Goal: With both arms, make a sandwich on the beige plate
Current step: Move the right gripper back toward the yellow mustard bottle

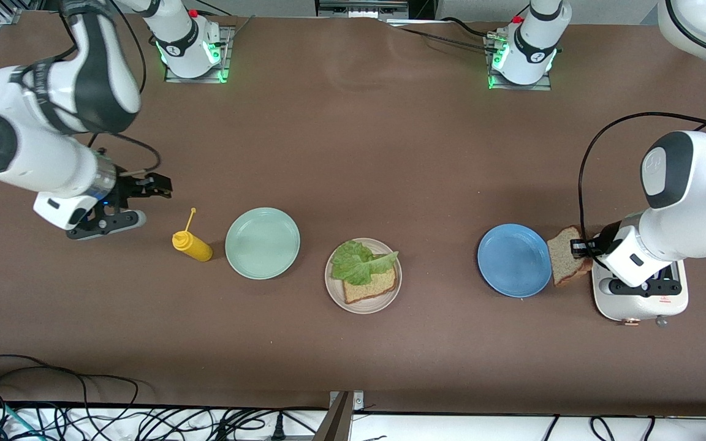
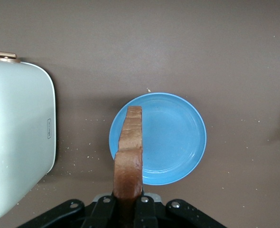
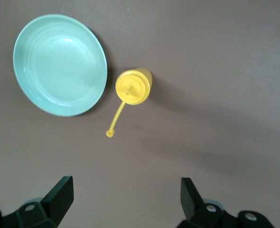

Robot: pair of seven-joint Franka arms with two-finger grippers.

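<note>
The beige plate (image 1: 363, 304) sits nearest the front camera, between the two other plates. On it lies one square slice of brown bread (image 1: 370, 284) with a darker crust, and a ruffled green lettuce leaf (image 1: 360, 261) rests on top, spilling over the plate's rim. The sandwich has no top slice on it.

The left gripper (image 1: 581, 248) is clamped tight on a second slice of bread (image 1: 566, 261) (same brown crumb, dark crust), held on edge, seemingly just over the rim of the blue plate (image 1: 514, 260), though the height is hard to judge. The white toaster (image 1: 640, 299) stands just beside those jaws, toward the left arm's end of the table.

The right gripper (image 1: 152, 187) waits with its fingers spread wide and holding nothing. The yellow squeeze bottle (image 1: 192, 244) stands ahead of those jaws, with the mint-green plate (image 1: 262, 242) beside it.
</note>
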